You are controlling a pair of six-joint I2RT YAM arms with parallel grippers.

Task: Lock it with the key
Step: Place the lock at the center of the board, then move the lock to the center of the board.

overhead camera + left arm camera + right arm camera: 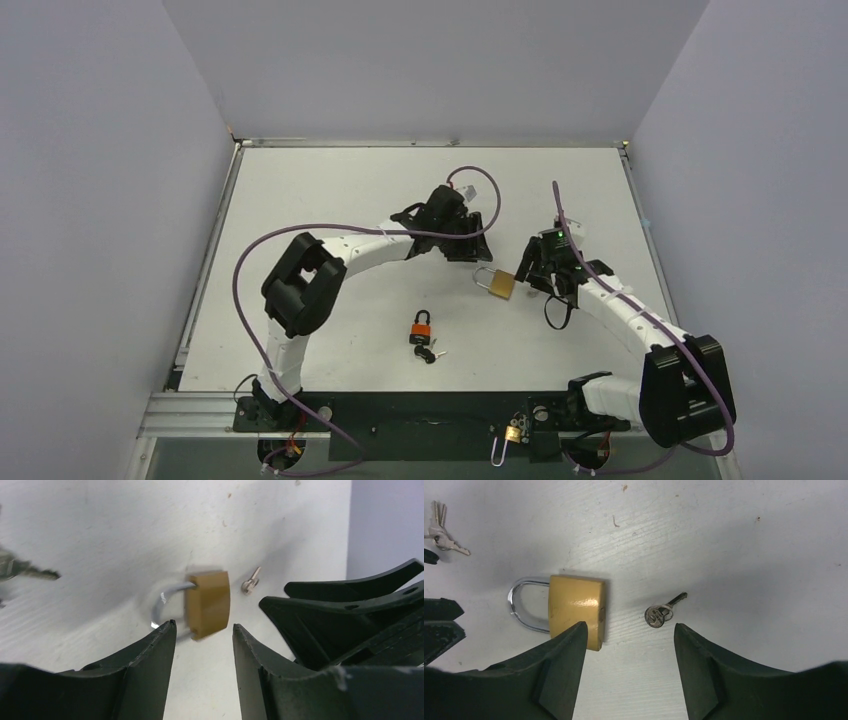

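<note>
Both grippers hang released and empty: the left gripper (204,625) has its fingers parted before the brass padlock (574,611), and the right gripper (629,625) is spread above padlock and key (659,614).

The key lies flat on the worktop (330,190) and is thin, so closing fingers could skid it away instead of pinching it. The padlock lies loose, so a pushing key would likely shove it unless the other arm pins it. The two wrists are near each other and could clash.

The padlock rests on its side right of the worktop's middle, toward the right edge. Its body is glossy gold and its shackle silver. Both shackle legs run into the body — it looks latched. The key lies just beside the padlock's base, not touching it.
</note>
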